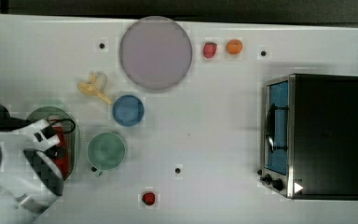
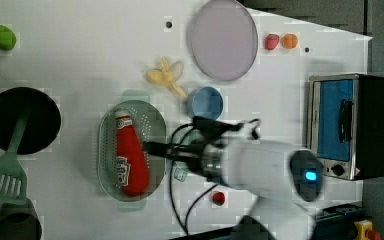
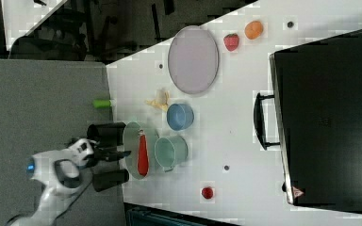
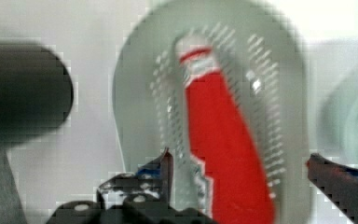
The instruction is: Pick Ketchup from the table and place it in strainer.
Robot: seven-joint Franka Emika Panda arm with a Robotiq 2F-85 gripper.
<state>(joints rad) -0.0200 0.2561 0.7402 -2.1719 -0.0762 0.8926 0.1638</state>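
Ketchup [image 2: 130, 157], red plastic squeeze bottle lying in pale mint-green perforated oval strainer [image 2: 156, 125]; probably light, squashy, slippery, best gripped mid-body; fingers [image 4: 165, 165] spread wide, empty.

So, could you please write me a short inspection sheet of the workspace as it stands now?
Surface: white table, several small dark dots on it.
Job's things: Ketchup lies flat inside the strainer.
Clutter: grey plate, blue bowl, green cup, banana, strawberry, orange, small red fruit, black utensil holder with a green spatula, toaster oven.
Grippers: gripper open, fingers well above the bottle, not touching it.
Cables: black cable loops off the wrist.
Surroundings: grey floor beside the table.
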